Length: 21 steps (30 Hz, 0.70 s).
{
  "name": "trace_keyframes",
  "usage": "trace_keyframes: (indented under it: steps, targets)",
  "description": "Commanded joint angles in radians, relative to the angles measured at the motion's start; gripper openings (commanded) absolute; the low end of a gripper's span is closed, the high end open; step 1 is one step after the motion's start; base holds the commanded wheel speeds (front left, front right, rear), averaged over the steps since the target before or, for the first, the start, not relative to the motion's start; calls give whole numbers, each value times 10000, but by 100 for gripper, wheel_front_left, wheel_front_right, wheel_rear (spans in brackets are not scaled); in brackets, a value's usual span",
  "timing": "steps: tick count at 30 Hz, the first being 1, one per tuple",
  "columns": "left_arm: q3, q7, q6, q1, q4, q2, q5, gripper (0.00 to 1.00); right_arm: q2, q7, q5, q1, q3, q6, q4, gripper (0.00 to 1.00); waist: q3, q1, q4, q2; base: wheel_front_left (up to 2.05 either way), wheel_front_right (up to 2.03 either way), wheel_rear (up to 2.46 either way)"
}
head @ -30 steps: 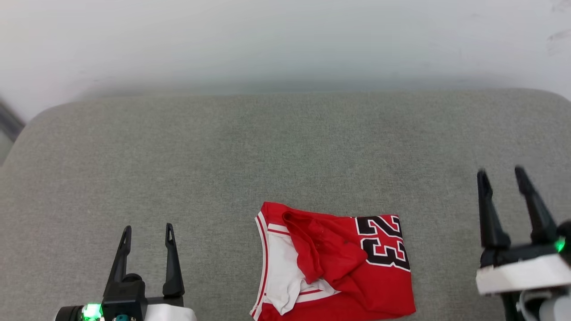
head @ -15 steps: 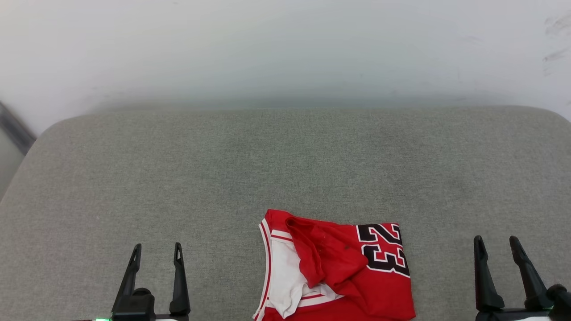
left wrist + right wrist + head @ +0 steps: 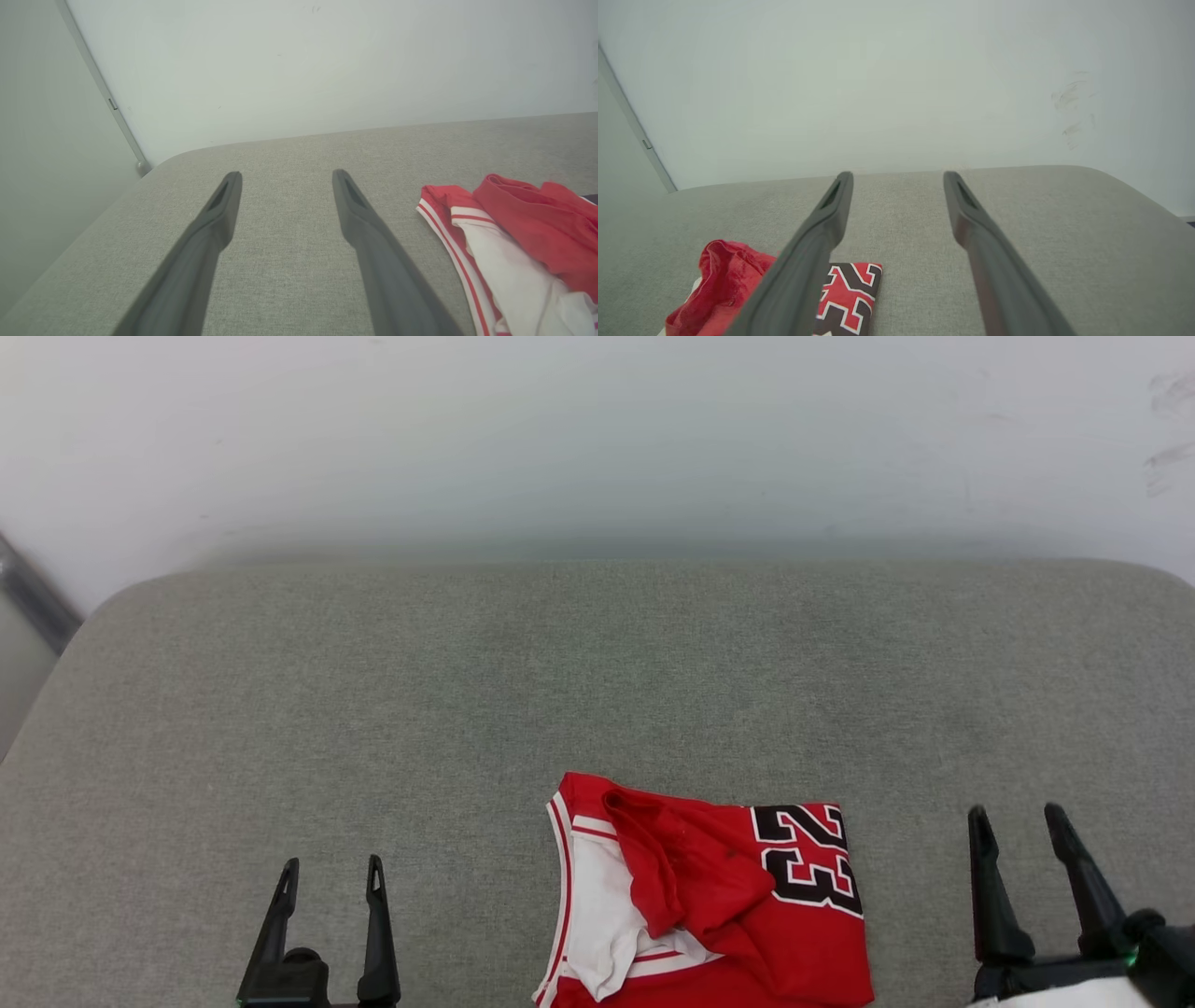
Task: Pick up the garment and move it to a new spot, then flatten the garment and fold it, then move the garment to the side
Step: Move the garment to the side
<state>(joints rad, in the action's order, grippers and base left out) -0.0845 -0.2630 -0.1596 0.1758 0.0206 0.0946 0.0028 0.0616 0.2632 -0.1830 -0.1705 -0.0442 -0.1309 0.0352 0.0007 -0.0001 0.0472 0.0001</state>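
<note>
Grey cushion [image 3: 597, 691] bears the garment [image 3: 719, 915]; head view reads "23".

Plain indoor room, grey upholstered cushion [image 3: 597, 663], bare white wall [image 3: 597, 429]

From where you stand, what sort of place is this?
Likely a bare indoor test room: a grey fabric-covered surface against a blank white wall, with a crumpled red jersey lying on it.

The right pincer [image 3: 1016, 812] has drawn well back toward the robot and the left pincer [image 3: 332, 863] a little, while the head camera has tipped, sliding the whole scene slightly lower in view.
</note>
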Motion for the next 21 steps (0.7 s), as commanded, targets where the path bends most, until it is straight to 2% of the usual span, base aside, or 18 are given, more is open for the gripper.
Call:
trace_keyframes:
  steps: [1,5,9,11,16,21]
  targets:
    - [22,-22,-52,59,-8,33,-45,100,68,14,85,362,48,4,151,100,28,1,-3,-1,0,0,0]
    - [40,-22,-69,-17,7,19,-80,100,658,14,244,1252,246,4,276,100,138,1,-31,-1,0,0,0]
    - [11,-22,-42,-170,7,-9,-110,100,1572,14,327,2461,783,4,49,100,288,1,-9,-1,0,0,0]
    - [-8,-22,-24,-225,13,-26,-117,100,2118,-357,176,3085,1205,4,-200,100,369,1,17,-1,0,0,0]
    - [-43,-22,7,-418,-3,-57,-131,100,3376,-3048,-999,4458,2249,4,-624,100,574,1,103,-1,0,0,0]
    - [-15,-22,20,-558,10,-99,-143,100,4408,-6871,-3342,5095,2809,7,-1126,100,843,1,165,-1,0,0,0]
